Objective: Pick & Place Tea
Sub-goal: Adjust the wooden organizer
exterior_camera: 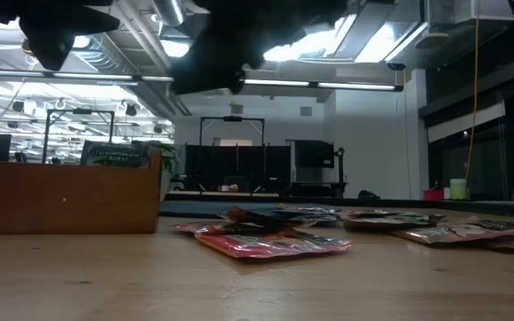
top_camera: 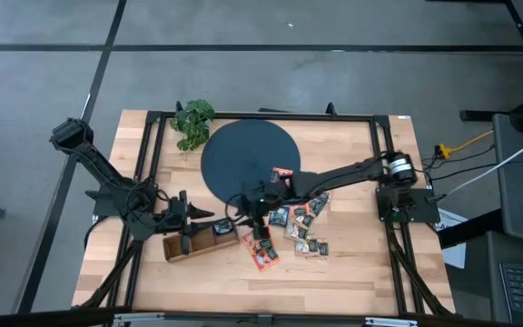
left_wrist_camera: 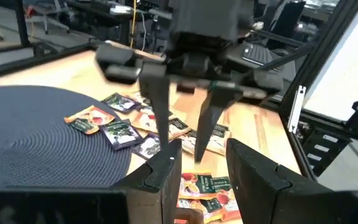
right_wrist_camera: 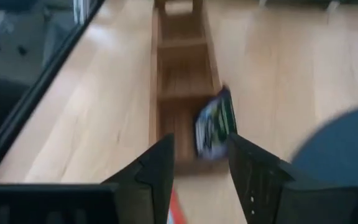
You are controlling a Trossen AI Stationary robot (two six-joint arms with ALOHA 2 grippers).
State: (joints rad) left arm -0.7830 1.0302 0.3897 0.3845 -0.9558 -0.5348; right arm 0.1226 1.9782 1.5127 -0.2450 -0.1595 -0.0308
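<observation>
Plant (top_camera: 192,122), dark disc (top_camera: 243,154) (sachets (top_camera: 300,227) scattered beside); wooden tray (top_camera: 193,244) near.

Disc (top_camera: 248,154) at table centre, plant (top_camera: 192,122) at its ten o'clock, sachets (top_camera: 300,227) spread at five o'clock, wooden tray (top_camera: 198,242) at seven o'clock, one sachet (right_wrist_camera: 215,122) over the tray's end compartment.

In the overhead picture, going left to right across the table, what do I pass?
Left gripper → wooden tray → right gripper → loose pile of tea sachets → right arm's base. The plant and the dark disc lie farther back, so they are left out.
</observation>
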